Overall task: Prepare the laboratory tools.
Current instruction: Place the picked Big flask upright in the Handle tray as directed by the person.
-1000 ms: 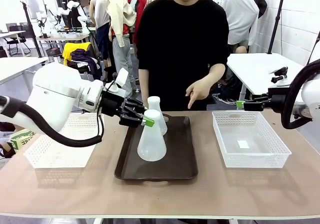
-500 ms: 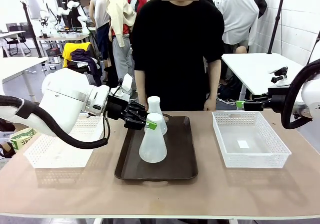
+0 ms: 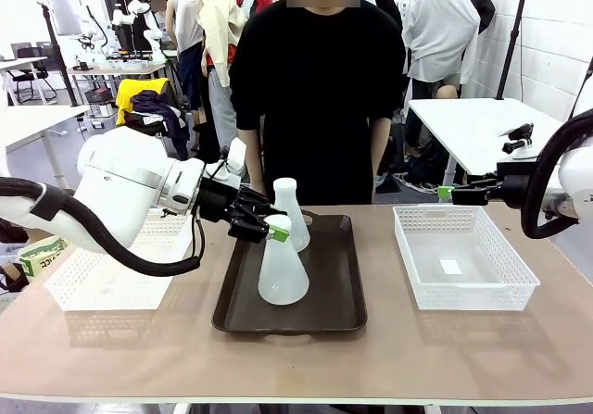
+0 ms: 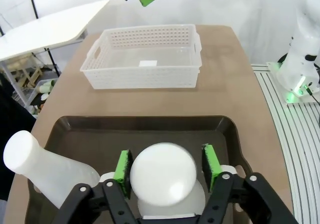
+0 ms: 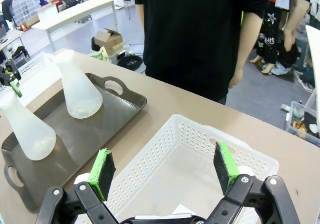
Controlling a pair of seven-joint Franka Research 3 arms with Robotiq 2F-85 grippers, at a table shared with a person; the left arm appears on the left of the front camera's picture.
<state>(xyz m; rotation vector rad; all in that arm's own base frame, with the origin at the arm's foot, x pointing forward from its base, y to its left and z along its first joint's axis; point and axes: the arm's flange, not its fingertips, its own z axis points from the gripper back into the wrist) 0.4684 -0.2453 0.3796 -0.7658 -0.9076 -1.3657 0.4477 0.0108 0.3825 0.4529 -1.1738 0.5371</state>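
We share a long brown table [image 3: 463, 349] with a person [image 3: 320, 90] standing at its far side, arms hanging down. Flanking the middle are two white mesh baskets: one at our left [image 3: 102, 275], one at our right [image 3: 463, 257]. Between them lies the dark tray [image 3: 324, 312], and both flasks stand on it, the near flask [image 3: 281, 266] in front and the far flask [image 3: 288, 212] just behind it. Our left gripper [image 3: 271, 229] sits at the near flask's neck; in the wrist view its green pads [image 4: 122, 166] stand at either side of the mouth, seemingly a sliver apart from it, so the jaws have let go. Our right gripper [image 5: 165, 171] hangs wide open above the right basket, holding nothing. We judge the step to be placing this near flask; next, the left arm must back away without tipping it.
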